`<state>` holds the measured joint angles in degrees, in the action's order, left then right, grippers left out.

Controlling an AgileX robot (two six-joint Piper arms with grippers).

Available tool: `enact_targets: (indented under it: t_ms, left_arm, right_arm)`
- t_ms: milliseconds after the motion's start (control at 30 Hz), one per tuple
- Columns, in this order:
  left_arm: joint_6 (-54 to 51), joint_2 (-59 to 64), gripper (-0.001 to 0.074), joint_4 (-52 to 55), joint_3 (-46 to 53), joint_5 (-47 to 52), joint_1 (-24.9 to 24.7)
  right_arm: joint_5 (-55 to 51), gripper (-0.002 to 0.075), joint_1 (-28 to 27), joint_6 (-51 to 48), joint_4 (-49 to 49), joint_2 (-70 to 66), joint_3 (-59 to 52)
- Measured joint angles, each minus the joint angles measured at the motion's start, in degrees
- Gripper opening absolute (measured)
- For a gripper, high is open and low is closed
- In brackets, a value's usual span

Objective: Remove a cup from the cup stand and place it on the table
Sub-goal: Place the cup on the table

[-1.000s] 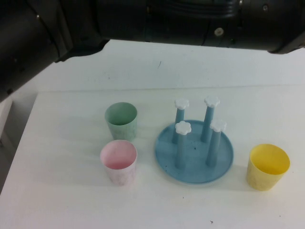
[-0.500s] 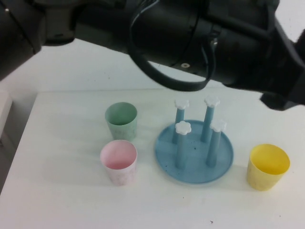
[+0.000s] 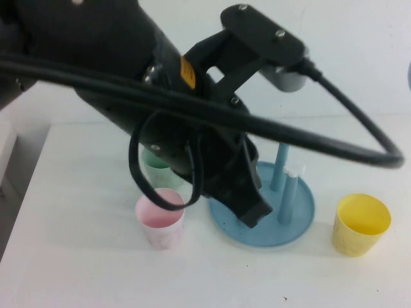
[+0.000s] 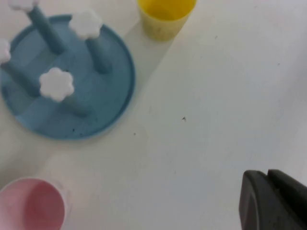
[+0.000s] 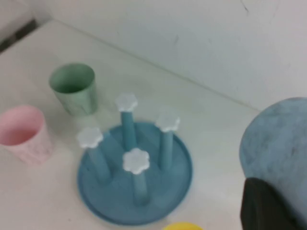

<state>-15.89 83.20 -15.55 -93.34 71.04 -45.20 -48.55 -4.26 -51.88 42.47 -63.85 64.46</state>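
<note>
Right pincer [image 5: 267,203] was raised over the counter's [image 3: 83,269] right side and, judging by the airborne cup, clamped on the light blue cup [image 5: 278,139], which was off the cup stand [image 5: 172,187]. All four pegs [image 5: 127,127] stood bare. The set-down would go best lowered straight and upright onto bare counter, then released. Yellow cup [image 3: 361,224] stood just right of the stand and should be cleared. Left pincer [image 3: 253,215] hung high over the stand's front, shut and empty. Pink cup [image 3: 160,221] and green cup [image 5: 74,88] stood left, well clear.
</note>
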Motion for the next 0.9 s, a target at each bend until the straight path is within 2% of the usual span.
enact_targets:
  t_ms: [233, 467, 667, 900]
  left_arm:
    - [3.44, -7.99, 0.0, 2.8, 15.84, -11.6, 0.0]
    - [6.64, -19.01, -0.0001, 2.84, 34.08, -21.94, 0.0]
    - [10.84, -25.12, -0.0001, 5.49, 43.92, -25.67, 0.0]
    - [13.81, -28.64, -0.0002, 7.21, 46.59, -27.35, 0.0]
  right_arm:
    - [-6.43, 0.0019, 0.92, 8.32, -13.69, -19.09, 14.15]
    - [-7.84, 0.0019, 9.22, 15.32, -32.15, -33.68, 21.3]
    - [-7.74, 0.0019, 13.02, 17.18, -34.78, -43.18, 22.77]
    - [-7.16, 0.0019, 13.14, 18.95, -35.58, -49.18, 23.02]
